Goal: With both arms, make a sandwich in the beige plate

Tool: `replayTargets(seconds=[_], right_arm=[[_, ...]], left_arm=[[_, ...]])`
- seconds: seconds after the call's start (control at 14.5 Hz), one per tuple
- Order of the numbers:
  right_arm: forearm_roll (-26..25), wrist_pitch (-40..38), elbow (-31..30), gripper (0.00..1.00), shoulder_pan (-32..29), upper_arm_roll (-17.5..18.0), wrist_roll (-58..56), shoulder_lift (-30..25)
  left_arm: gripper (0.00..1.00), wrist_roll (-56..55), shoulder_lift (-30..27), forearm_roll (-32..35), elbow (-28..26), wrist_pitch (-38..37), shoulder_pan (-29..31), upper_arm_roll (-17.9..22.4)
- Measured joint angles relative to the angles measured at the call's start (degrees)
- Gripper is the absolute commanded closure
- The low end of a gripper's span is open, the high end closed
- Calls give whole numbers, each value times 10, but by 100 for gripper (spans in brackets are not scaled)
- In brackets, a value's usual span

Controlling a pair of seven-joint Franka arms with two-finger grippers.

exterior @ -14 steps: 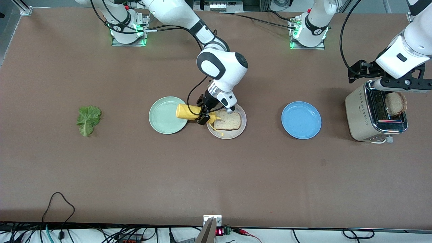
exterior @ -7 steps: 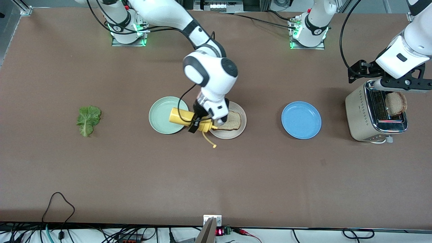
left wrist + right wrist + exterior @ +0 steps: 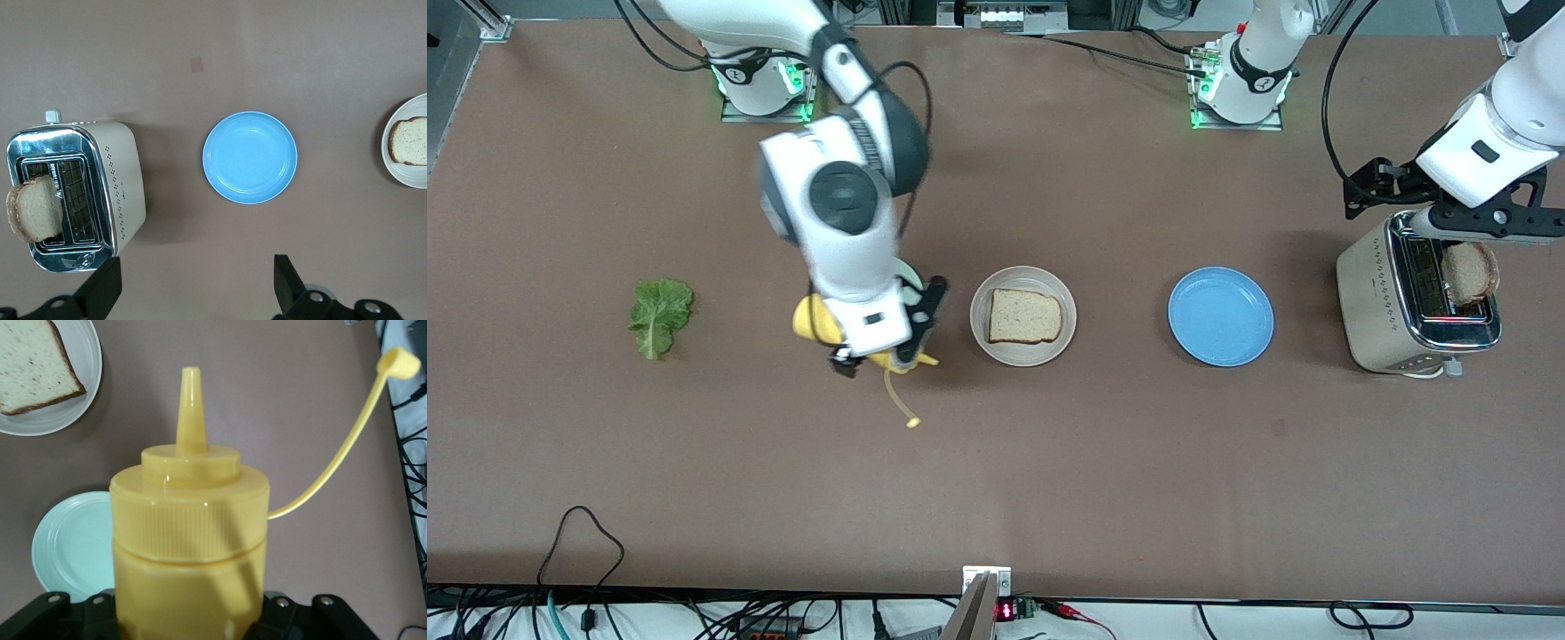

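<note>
The right hand (image 3: 880, 351) pinches a yellow mustard bottle (image 3: 818, 322), its fingers pressed against the bottle's sides, and hangs over the mint-green plate (image 3: 70, 543), which the arm almost wholly covers in the front view. In the right wrist view the bottle's nozzle (image 3: 191, 403) stands bare, and the cap (image 3: 398, 361) dangles free at the end of its thin yellow tether. In the front view that tether trails from the hand toward 6 o'clock, with the cap over bare tabletop (image 3: 996, 480).

From the right hand, the beige plate (image 3: 983, 342) lies at 3 o'clock, just beside the mint-green one. On it rests one square slice of bread (image 3: 1024, 316), flat, with nothing on top of it. At 9 o'clock from the hand, well apart toward the right arm's end of the tabletop, lies the lettuce leaf (image 3: 660, 316), directly on the surface.

The left hand (image 3: 193, 287) waits with its fingers spread wide and nothing between them, up in the air over the toaster (image 3: 1374, 293) at the left arm's end of the tabletop. A second slice of bread (image 3: 1472, 272) stands up out of a toaster slot, leaning. The blue plate (image 3: 1221, 316) sits bare between the toaster and the beige plate, at 9 o'clock from the toaster.
</note>
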Motion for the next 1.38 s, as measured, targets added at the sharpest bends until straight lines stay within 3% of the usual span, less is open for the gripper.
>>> replayTargets(seconds=[0.62,1.11,1.38], right_arm=[[321,-4,-57,60,-175,0,-286,-56],[538,-4,-218,60,-263,0,-535,-109],[619,-10,-313,60,-313,0,-709,-120]], left_arm=[[0,0,0,0,0,0,0,0],[0,0,0,0,0,-1,0,0],[0,0,0,0,0,-1,0,0]])
